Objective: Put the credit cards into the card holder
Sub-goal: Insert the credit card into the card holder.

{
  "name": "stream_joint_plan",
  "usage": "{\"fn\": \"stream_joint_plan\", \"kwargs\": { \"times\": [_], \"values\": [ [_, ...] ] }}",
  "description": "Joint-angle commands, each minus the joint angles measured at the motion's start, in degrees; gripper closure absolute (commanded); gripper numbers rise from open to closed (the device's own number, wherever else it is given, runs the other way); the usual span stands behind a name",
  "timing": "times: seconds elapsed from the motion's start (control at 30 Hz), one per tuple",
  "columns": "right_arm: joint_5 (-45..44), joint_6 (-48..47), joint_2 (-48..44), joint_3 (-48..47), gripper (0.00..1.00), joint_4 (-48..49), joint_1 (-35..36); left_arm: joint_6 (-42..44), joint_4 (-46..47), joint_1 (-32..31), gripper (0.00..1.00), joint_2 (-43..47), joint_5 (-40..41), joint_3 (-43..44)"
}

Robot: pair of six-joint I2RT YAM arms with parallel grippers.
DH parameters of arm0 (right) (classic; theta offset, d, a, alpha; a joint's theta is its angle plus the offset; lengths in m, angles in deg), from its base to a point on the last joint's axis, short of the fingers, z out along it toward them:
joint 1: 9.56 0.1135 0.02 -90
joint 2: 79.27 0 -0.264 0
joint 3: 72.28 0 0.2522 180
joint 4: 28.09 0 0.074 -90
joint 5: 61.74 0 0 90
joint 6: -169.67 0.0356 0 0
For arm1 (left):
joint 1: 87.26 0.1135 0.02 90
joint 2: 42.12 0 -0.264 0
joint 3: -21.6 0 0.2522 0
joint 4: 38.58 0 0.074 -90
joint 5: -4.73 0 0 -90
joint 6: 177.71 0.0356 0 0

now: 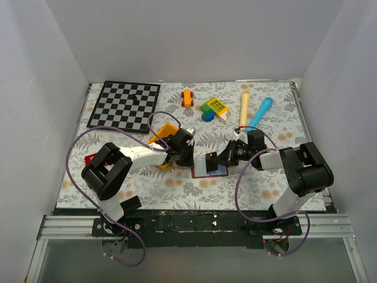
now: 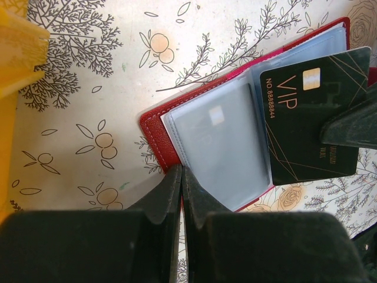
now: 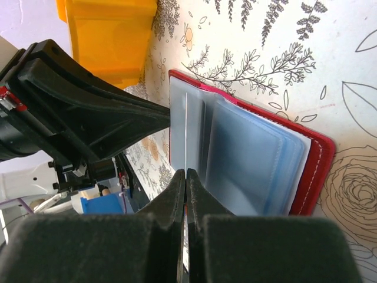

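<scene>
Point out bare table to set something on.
Free: the near strip of table between card holder and front edge; the right side past the blue stick. Crowded: the middle, where left gripper and right gripper, gripping a credit card, meet at the holder beside the yellow bin.

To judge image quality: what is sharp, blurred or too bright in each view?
Left wrist: the black VIP credit card is sharp, its print readable, the left gripper blurred. Right wrist: the yellow plastic bin is soft and bright. Top external: even light, faint shadows.
</scene>
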Motion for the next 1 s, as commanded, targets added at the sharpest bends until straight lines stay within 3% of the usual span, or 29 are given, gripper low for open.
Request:
{"fn": "stream_joint_plan", "kwargs": {
  "times": [0.0,0.33,0.97],
  "values": [
    [-1.0,-1.8,-2.1,-0.1,0.99,-2.0,0.2,0.1,-0.9,0.0,1.0,0.8,0.1,-1.4],
    [-3.2,-3.7,-2.6,-0.2,0.99,-5.2,0.2,0.2,-0.9,-0.1,1.0,1.0,0.0,-1.3],
    [-0.7,-1.1,-0.6,0.3,0.99,-0.7,0.2,0.1,-0.7,0.0,1.0,1.1,0.1,-1.7]
  ]
}}
